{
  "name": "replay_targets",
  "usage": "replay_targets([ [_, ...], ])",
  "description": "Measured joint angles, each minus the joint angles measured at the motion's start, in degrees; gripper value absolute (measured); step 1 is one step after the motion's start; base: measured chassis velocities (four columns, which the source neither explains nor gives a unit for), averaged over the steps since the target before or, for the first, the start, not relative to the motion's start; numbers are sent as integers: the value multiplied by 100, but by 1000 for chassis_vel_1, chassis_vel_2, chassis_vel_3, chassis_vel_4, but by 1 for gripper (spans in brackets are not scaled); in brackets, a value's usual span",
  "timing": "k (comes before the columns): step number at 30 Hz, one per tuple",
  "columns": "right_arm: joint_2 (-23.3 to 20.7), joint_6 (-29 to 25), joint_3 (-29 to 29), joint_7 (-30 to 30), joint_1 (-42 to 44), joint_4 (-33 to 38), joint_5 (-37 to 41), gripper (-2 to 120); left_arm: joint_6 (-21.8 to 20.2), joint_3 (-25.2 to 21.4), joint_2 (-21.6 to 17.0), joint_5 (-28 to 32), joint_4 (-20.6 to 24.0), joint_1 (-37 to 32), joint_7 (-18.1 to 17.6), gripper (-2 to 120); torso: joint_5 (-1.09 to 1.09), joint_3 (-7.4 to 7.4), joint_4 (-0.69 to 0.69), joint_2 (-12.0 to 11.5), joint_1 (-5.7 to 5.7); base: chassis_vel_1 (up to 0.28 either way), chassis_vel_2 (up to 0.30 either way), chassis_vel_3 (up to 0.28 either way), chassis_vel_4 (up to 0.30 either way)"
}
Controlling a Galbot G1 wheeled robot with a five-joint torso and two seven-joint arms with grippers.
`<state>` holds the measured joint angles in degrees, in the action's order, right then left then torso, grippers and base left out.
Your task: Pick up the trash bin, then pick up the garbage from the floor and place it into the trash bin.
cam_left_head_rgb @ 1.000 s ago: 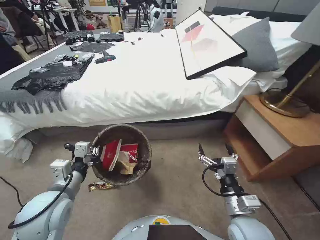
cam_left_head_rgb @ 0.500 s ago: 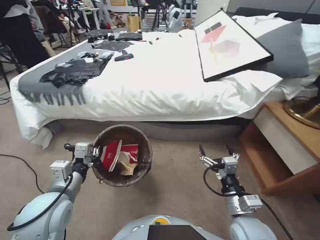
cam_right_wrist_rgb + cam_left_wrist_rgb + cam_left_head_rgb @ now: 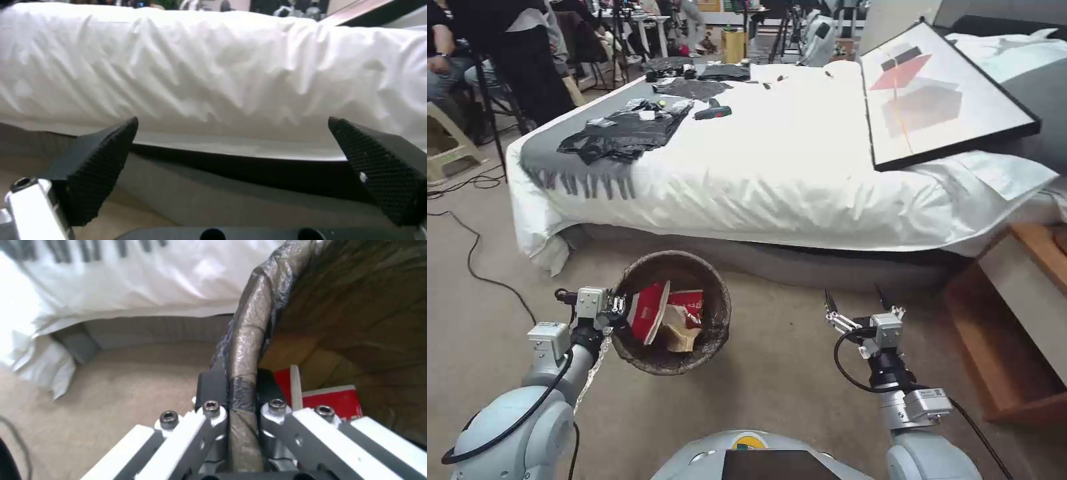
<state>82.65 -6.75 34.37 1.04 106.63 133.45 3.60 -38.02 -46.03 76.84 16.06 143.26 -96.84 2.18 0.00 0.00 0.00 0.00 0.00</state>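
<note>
The trash bin [image 3: 715, 301], round and lined with a dark brown bag, hangs above the carpet at the lower left of the head view. My left gripper [image 3: 619, 308] is shut on its near rim; the left wrist view shows the fingers [image 3: 213, 386] pinching the bag-covered rim [image 3: 249, 340]. Garbage lies inside the bin: red-and-white packets [image 3: 650, 310] [image 3: 331, 398] and a brown paper bag [image 3: 679, 331]. A pale clear strip [image 3: 592, 368] shows on the carpet beside my left forearm; I cannot tell what it is. My right gripper [image 3: 854, 298] [image 3: 232, 121] hovers open and empty at the lower right, facing the bed's side.
A bed with a white duvet [image 3: 774, 167] runs across ahead, carrying black plastic sheets [image 3: 620, 130] and a framed picture [image 3: 947, 93]. A wooden nightstand [image 3: 1027, 320] stands at the right. A cable [image 3: 474, 253] trails over the carpet at the left, near chairs and seated people.
The whole head view has swung left, so bed and nightstand shifted right. A foil wrapper seen on the floor under the bin has gone from view. Both grippers hold as before.
</note>
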Motion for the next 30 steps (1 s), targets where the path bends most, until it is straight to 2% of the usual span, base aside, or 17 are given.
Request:
replay_targets([
  [30,-4,56,-30,67,-45,-65,63,100,2,5,18,-32,0,14,-11,3,0,0,0,0,0,75,71,75,72],
])
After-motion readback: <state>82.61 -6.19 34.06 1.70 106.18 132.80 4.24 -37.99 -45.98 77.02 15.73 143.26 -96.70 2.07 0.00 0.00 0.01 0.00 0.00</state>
